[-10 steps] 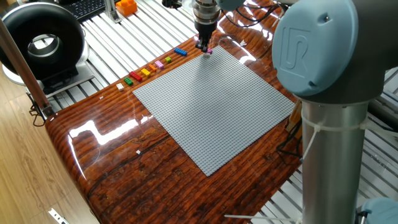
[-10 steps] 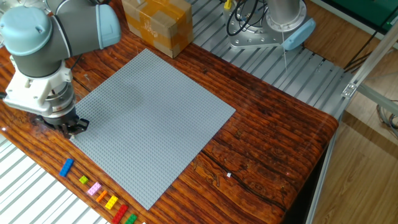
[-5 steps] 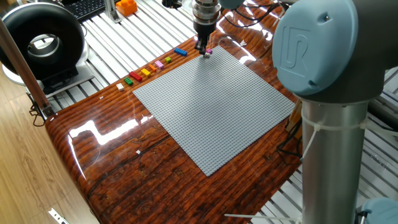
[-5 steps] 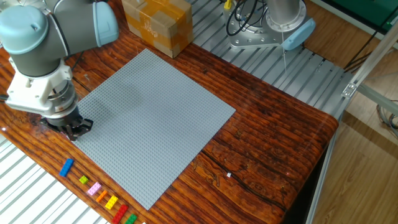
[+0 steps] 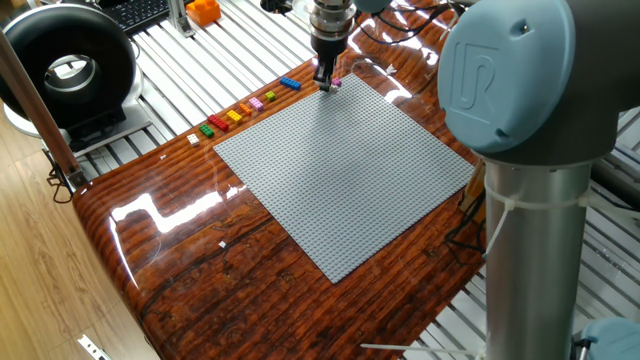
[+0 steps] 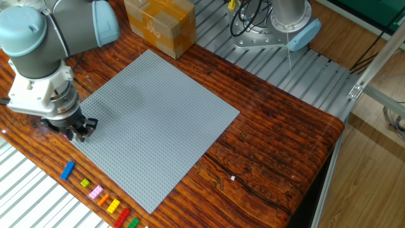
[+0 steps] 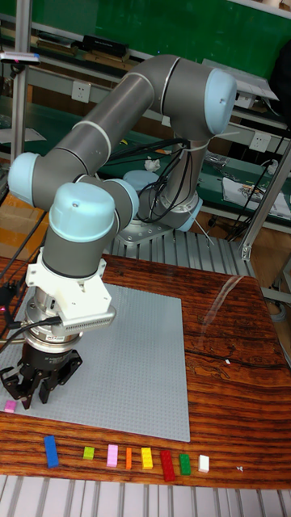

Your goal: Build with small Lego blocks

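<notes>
My gripper [image 5: 325, 82] hangs low over one corner of the grey baseplate [image 5: 340, 170], with its fingers spread and nothing between them. A small pink brick [image 5: 337, 82] lies right beside the fingertips at that corner. In the tall fixed view the same pink brick [image 7: 10, 406] sits just left of the gripper [image 7: 32, 389]. The gripper [image 6: 82, 130] hides that brick in the other fixed view. Several small Lego blocks lie in a row beside the plate, from a blue one [image 5: 290, 83] through yellow [image 5: 236, 115] and red [image 5: 218, 122] to white [image 5: 193, 139].
A cardboard box [image 6: 159, 24] stands past the plate's far corner. A black round device [image 5: 65, 65] and an orange object [image 5: 203, 11] sit on the slatted surface beyond the wooden table. The arm's base column [image 5: 525, 250] rises at the right.
The gripper has shifted slightly off the pink brick, which stays at the plate's corner. The row of bricks has not moved.
</notes>
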### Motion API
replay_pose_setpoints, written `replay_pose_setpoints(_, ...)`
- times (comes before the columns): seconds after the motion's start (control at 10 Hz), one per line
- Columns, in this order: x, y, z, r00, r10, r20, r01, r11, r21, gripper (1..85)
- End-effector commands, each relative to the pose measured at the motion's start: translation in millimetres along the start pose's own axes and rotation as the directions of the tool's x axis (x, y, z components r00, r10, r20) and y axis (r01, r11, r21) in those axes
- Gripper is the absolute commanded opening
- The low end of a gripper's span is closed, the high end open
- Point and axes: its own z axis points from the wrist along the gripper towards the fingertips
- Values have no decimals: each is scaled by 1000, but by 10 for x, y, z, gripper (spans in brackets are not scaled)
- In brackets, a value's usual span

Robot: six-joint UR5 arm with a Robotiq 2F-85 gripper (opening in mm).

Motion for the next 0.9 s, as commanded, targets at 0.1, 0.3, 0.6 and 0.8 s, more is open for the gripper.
replay_pose_setpoints(0.1, 2, -43, -9, 1000, -1, 3, 1, 1000, 11, 320)
replay_pose_setpoints(0.3, 0, -68, -13, 1000, -8, 6, 8, 1000, 21, 317)
replay_pose_setpoints(0.6, 31, -87, 8, 1000, -8, 9, 8, 1000, 30, 277)
replay_pose_setpoints(0.8, 33, -79, 28, 1000, -4, 16, 3, 1000, 30, 270)
